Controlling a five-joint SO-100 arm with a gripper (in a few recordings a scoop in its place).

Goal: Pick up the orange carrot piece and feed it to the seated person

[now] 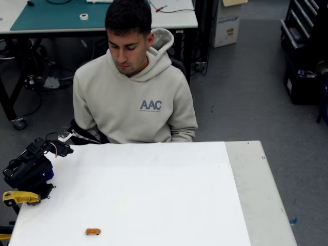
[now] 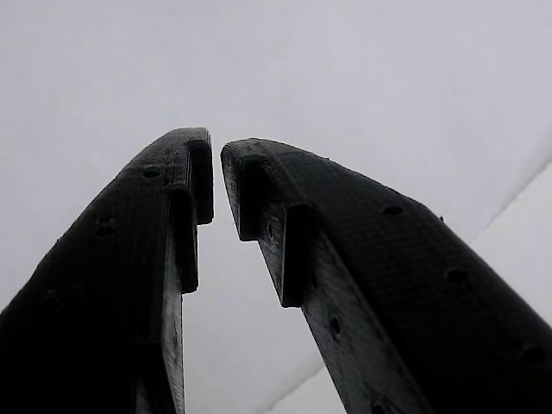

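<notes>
Up close, in the wrist view, the hand (image 2: 216,177) shows two black fingers (image 2: 103,285) whose tips stand a narrow gap apart, with nothing between them; behind them lies only pale, blank white surface. In the fixed view the arm (image 1: 28,169) sits folded at the left edge of the white surface (image 1: 154,195), a dark bundle of joints and wires, with a yellow part (image 1: 18,197) just below it at the same edge. From that view I cannot tell how the fingers stand. The orange carrot piece (image 1: 93,231) lies flat on the surface near the bottom edge of the picture, to the right of the arm and well apart from it, touched by nothing. Beyond the far edge of the surface sits the seated person (image 1: 134,97), in a beige hooded sweatshirt with "AAC" on the chest, head bent down toward the surface. Behind them stands a table with a green mat (image 1: 56,15), and grey floor (image 1: 246,87) spreads to the right.
</notes>
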